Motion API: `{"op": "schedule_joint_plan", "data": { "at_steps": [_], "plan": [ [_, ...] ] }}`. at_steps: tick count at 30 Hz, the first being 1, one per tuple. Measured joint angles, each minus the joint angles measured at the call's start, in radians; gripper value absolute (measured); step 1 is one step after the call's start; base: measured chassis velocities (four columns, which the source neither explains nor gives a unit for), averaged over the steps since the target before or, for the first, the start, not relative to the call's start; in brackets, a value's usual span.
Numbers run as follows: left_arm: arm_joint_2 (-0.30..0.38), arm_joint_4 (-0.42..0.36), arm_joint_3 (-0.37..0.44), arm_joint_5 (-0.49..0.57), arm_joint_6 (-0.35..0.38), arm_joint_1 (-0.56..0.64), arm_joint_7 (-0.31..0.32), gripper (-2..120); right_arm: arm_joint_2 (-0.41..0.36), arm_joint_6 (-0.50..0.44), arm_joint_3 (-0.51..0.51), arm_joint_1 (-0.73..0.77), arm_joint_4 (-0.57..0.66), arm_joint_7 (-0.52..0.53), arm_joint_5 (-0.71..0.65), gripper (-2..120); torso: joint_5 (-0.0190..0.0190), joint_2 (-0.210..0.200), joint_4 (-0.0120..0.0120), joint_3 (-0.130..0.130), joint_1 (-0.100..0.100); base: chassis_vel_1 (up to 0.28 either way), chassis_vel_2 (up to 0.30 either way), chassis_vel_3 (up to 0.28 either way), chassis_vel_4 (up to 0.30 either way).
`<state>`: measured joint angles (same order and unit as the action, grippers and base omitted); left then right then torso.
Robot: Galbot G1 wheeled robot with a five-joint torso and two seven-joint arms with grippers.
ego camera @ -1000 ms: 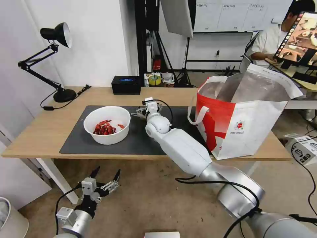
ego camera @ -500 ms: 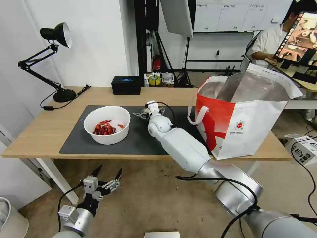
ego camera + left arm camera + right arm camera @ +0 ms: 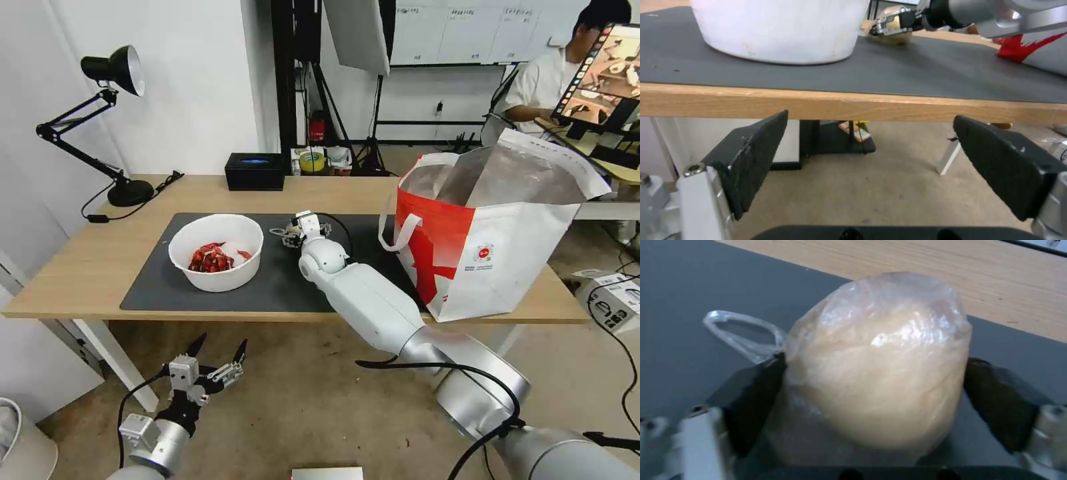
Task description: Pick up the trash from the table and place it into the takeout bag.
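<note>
**Trash pickup barely begun: gripper closing on the lump, bowl waiting**

Progress is early. The right gripper (image 3: pixel 871 400) has its fingers closing around the beige wrapped lump (image 3: pixel 876 363), which sits low over the dark mat (image 3: pixel 280 280) mid-table (image 3: pixel 87 267). The white bowl of red scraps (image 3: pixel 216 251) stands to its left, unbagged. The takeout bag (image 3: pixel 493 233) stands open at the right. The lump's long axis runs away from the wrist, toward the table's far edge. The left gripper (image 3: pixel 219 350) hangs open in front of the table.
</note>
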<state>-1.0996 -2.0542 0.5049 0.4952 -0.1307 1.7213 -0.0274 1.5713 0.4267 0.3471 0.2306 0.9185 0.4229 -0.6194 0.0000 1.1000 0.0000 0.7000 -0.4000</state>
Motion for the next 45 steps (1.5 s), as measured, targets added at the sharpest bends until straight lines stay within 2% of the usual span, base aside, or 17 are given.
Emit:
{"op": "schedule_joint_plan", "data": {
  "at_steps": [5, 8, 10, 12, 17, 21, 22, 24, 25, 28, 29, 32, 37, 39, 40, 43, 45],
  "plan": [
    [0.002, -0.001, 0.0, 0.001, 0.0, -0.001, 0.0, 100, 0.0, 0.002, 0.002, 0.005, 0.006, 0.0, -0.002, 77, 0.0, 0.0, 0.0, 0.0, 0.0, 0.0, 0.0, 0.0, 0.0],
    [0.006, -0.002, 0.002, 0.002, 0.0, 0.0, 0.0, 100, -0.001, 0.004, 0.002, 0.011, 0.013, 0.0, -0.004, 61, 0.0, 0.0, 0.0, 0.0, 0.0, 0.0, 0.0, 0.0, 0.0],
    [0.007, -0.003, 0.002, 0.003, 0.0, 0.0, 0.0, 100, -0.001, 0.004, 0.002, 0.013, 0.014, 0.001, -0.004, 57, 0.0, 0.0, 0.0, 0.0, 0.0, 0.0, 0.0, 0.0, 0.0],
    [0.008, -0.003, 0.002, 0.003, 0.0, 0.0, 0.0, 100, -0.001, 0.003, 0.001, 0.015, 0.017, 0.001, -0.005, 46, 0.0, 0.0, 0.0, 0.0, 0.0, 0.0, 0.0, 0.0, 0.0],
    [0.009, -0.004, 0.004, 0.004, 0.0, 0.0, 0.001, 100, -0.011, -0.02, -0.002, 0.026, 0.052, 0.001, -0.017, 33, 0.0, 0.0, 0.0, 0.0, 0.0, 0.0, 0.0, 0.0, 0.0],
    [0.01, -0.006, 0.005, 0.004, -0.001, 0.01, 0.001, 100, -0.074, -0.05, 0.017, 0.06, 0.191, 0.036, -0.027, 14, 0.0001, 0.0, 0.0002, 0.0, 0.0, 0.0, 0.0, 0.0, 0.0],
    [0.01, -0.006, 0.005, 0.004, -0.001, 0.01, 0.001, 100, -0.074, -0.05, 0.017, 0.06, 0.191, 0.036, -0.027, 14, 0.0001, 0.0, 0.0002, 0.0, 0.0, 0.0, 0.0, 0.0, 0.0],
    [0.011, -0.008, 0.006, 0.005, -0.001, 0.013, 0.002, 100, -0.127, -0.073, 0.037, 0.083, 0.274, 0.064, -0.027, 7, 0.0, 0.0, -0.0001, 0.0, 0.0, 0.0, 0.0, 0.0, 0.0],
    [0.011, -0.008, 0.006, 0.005, -0.001, 0.013, 0.002, 100, -0.127, -0.073, 0.037, 0.083, 0.274, 0.064, -0.027, 7, 0.0, 0.0, -0.0001, 0.0, 0.0, 0.0, 0.0, 0.0, 0.0],
    [0.009, -0.014, 0.018, 0.005, -0.002, 0.03, 0.002, 100, -0.189, -0.101, 0.046, 0.121, 0.425, 0.1, -0.026, 6, 0.0002, 0.0, -0.0003, 0.0, 0.0, 0.0, 0.0, 0.0, 0.0],
    [0.009, -0.014, 0.018, 0.005, -0.002, 0.03, 0.002, 100, -0.189, -0.101, 0.046, 0.121, 0.425, 0.1, -0.026, 6, 0.0002, 0.0, -0.0003, 0.0, 0.0, 0.0, 0.0, 0.0, 0.0],
    [-0.015, -0.026, 0.038, -0.001, -0.006, 0.053, 0.002, 100, -0.23, -0.133, 0.045, 0.147, 0.545, 0.112, -0.022, 6, 0.0001, 0.0, 0.0002, 0.0, 0.0, 0.0, 0.0, 0.0, 0.0],
    [-0.06, -0.044, 0.064, -0.023, -0.018, 0.088, 0.0, 100, -0.272, -0.179, 0.036, 0.17, 0.661, 0.119, -0.002, 6, 0.0003, 0.0, 0.0002, 0.0, 0.0, 0.0, 0.0, 0.0, 0.0],
    [-0.074, -0.049, 0.068, -0.034, -0.02, 0.096, -0.002, 100, -0.312, -0.201, 0.013, 0.194, 0.744, 0.121, 0.027, 6, 0.0002, 0.0, 0.0004, 0.0, 0.0, 0.0, 0.0, 0.0, 0.0],
    [-0.074, -0.049, 0.068, -0.034, -0.02, 0.096, -0.002, 100, -0.312, -0.201, 0.013, 0.194, 0.744, 0.121, 0.027, 6, 0.0002, 0.0, 0.0004, 0.0, 0.0, 0.0, 0.0, 0.0, 0.0],
    [-0.084, -0.05, 0.064, -0.044, -0.02, 0.099, -0.003, 100, -0.384, -0.211, -0.052, 0.244, 0.888, 0.142, 0.045, 5, 0.0002, 0.0, -0.0002, 0.0, 0.0, 0.0, 0.0, 0.0, 0.0],
    [-0.085, -0.051, 0.064, -0.045, -0.02, 0.1, -0.004, 100, -0.4, -0.211, -0.07, 0.256, 0.915, 0.145, 0.045, 5, 0.0004, 0.0, -0.0001, 0.0, 0.0, 0.0, 0.0, 0.0, 0.0]
  ]
}}
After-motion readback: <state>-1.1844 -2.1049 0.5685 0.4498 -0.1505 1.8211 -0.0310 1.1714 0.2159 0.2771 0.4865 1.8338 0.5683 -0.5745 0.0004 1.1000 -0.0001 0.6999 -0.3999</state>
